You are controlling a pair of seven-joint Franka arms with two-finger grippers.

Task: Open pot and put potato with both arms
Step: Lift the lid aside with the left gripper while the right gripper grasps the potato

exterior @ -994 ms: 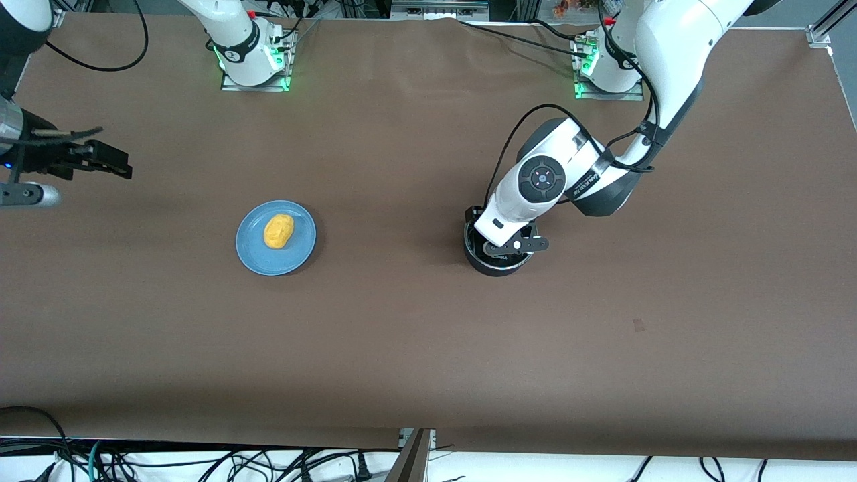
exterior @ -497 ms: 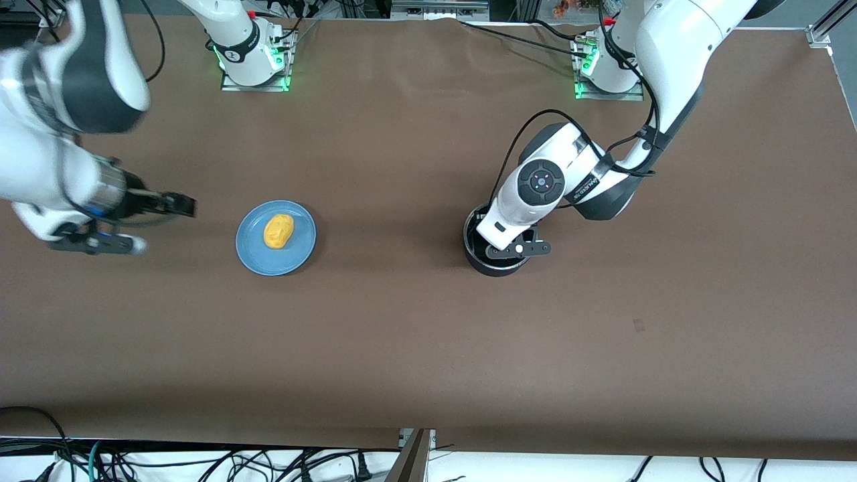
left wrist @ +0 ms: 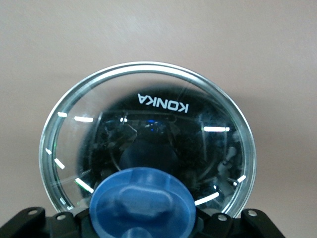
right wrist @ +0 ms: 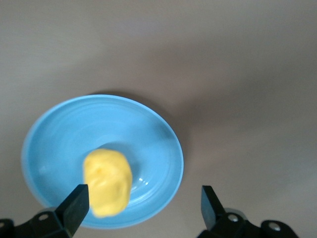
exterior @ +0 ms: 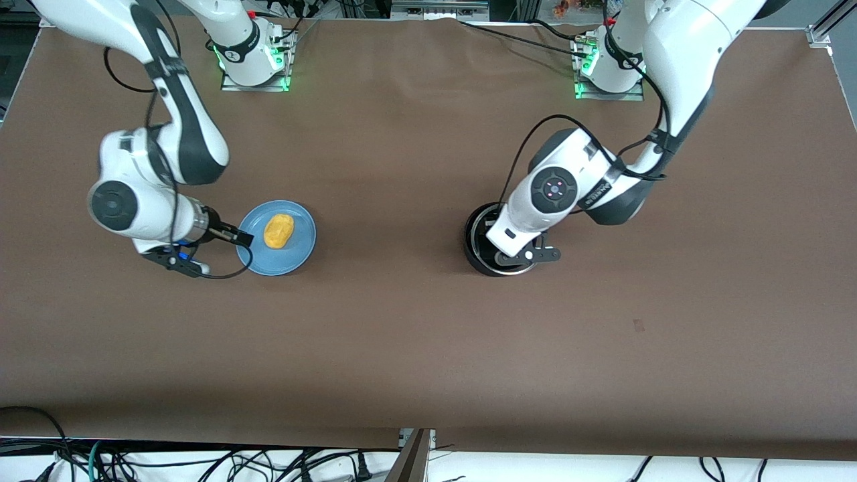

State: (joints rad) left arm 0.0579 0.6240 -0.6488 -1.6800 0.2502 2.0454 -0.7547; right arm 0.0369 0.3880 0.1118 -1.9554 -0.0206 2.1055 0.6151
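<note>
Pot [exterior: 483, 246] sits toward the left arm's end of the table, glass lid [left wrist: 148, 134] lifted just off it; left gripper [left wrist: 143, 225] is clamped on the lid's blue knob [left wrist: 143, 208]; right gripper [right wrist: 143, 203], fingers spread, hovers over the blue plate [exterior: 298, 251] bearing the potato [exterior: 278, 231].

Glass lid [left wrist: 148, 124] lifted just off pot; left gripper [left wrist: 142, 218] clamped on blue knob [left wrist: 142, 206].

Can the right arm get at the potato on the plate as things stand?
Probably yes. The potato lies uncovered on the blue plate, and the right gripper hangs open at the plate's rim with nothing between them.
</note>
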